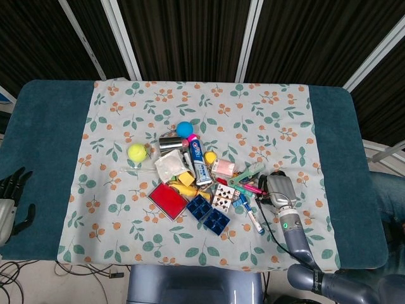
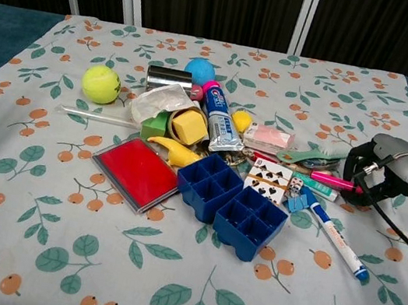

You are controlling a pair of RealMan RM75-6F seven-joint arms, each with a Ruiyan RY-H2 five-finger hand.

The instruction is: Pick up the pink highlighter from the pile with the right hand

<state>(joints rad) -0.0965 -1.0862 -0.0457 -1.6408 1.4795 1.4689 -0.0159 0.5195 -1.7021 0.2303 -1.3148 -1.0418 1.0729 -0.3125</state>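
Right hand [image 2: 378, 174] sits at the right edge of the pile, low over the bench [image 1: 50, 126], fingers curled around the near end of the pink highlighter [image 2: 332, 179]. The highlighter sticks out leftward from the hand, roughly level, its free end over the green brush [image 2: 315, 157] and the teal pen [image 2: 314, 187]. In the head view the same hand [image 1: 278, 190] shows the highlighter [image 1: 252, 188] pointing toward the pile. Whether the highlighter is clear of the things under it cannot be told.

Left hand [image 1: 9, 199] is held above the far left edge of the bench, well apart from the pile, fingers spread, holding nothing.

Pile on the flowered cloth [image 2: 27, 169]: blue tray [image 2: 230, 205] in front, red box [image 2: 137, 172] to its left, playing card [image 2: 266, 183] just behind the tray, toothpaste tube [image 2: 218, 119], yellow ball [image 2: 101, 83], blue ball [image 2: 199, 70]. A blue marker [image 2: 335, 239] lies on the cloth just in front of the right hand.
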